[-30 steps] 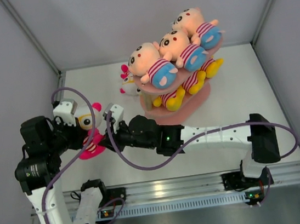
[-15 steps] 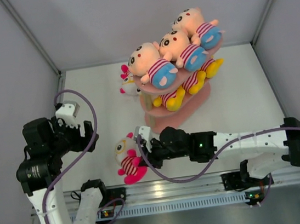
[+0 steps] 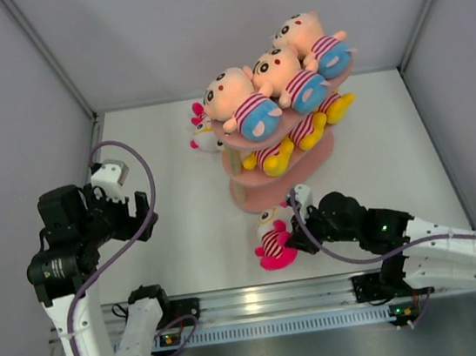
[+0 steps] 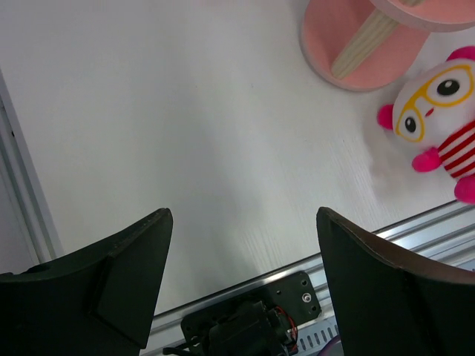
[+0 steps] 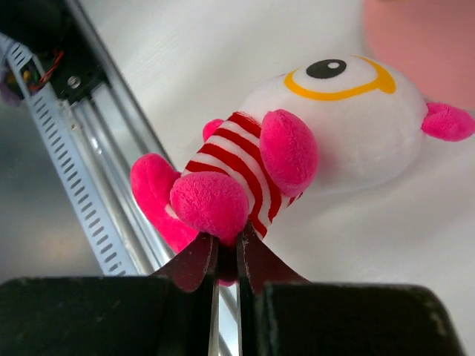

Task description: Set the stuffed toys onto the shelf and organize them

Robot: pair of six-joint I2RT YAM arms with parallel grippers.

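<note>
The pink shelf (image 3: 262, 194) stands at the back middle. Three peach dolls with blue shorts (image 3: 249, 97) lie on its top board, and yellow-legged ones (image 3: 290, 143) on the middle board. My right gripper (image 3: 292, 239) (image 5: 226, 241) is shut on a pink limb of a white stuffed toy (image 3: 271, 238) (image 5: 334, 133) with a red-striped shirt, just in front of the shelf's bottom board. My left gripper (image 3: 142, 213) (image 4: 243, 215) is open at the far left with nothing in it. The left wrist view shows that toy (image 4: 438, 119) and the shelf's base (image 4: 334, 33).
Another white-and-pink toy (image 3: 204, 135) lies on the table against the shelf's left side. The metal rail (image 3: 263, 299) runs along the near edge, close under the held toy. Grey walls close in the left, right and back.
My left gripper opened and let go of the white toy. My right arm carried the toy from the left side across to the front of the shelf.
</note>
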